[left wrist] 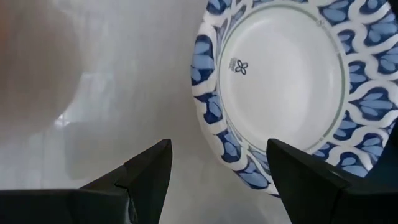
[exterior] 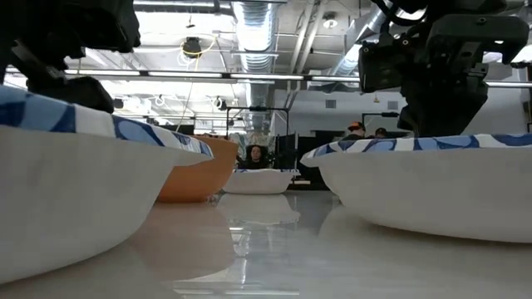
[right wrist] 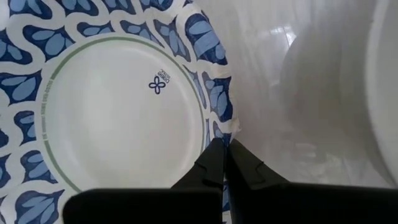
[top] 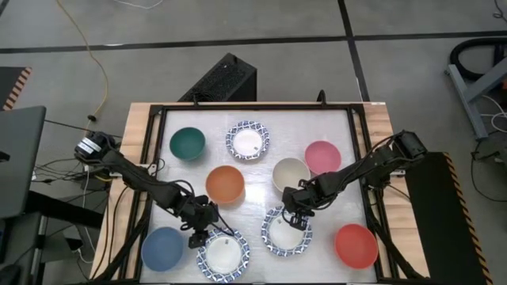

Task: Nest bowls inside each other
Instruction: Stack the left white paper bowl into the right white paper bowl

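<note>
Several small bowls sit on the white tabletop. A white bowl with a blue patterned rim (top: pixel 223 255) lies near the front left. My left gripper (left wrist: pixel 219 143) hovers open over its far-left rim, one finger over the bowl and one over the table, and I see no touch. My right gripper (top: pixel 295 222) is shut on the rim of a second patterned bowl (top: pixel 286 232) at the near middle. A third patterned bowl (top: pixel 247 140) rests at the far middle. Green (top: pixel 188 143) and orange (top: pixel 225 184) bowls stand apart; cream (top: pixel 291 175) and pink (top: pixel 322 157) bowls touch at their rims. My right gripper pinches the patterned bowl's far rim (right wrist: pixel 231 127) between its two fingers, one on the inner side and one on the outer. The fingers (right wrist: pixel 208 165) slant down from the table's far right. In the low view the bowl (exterior: pixel 432 191) seems to rest on the table.
A blue bowl (top: pixel 162 248) sits at the near left corner and a red bowl (top: pixel 356 245) at the near right. A dark frame (top: pixel 155 150) borders the tabletop. Free room lies between the orange bowl and the two near patterned bowls.
</note>
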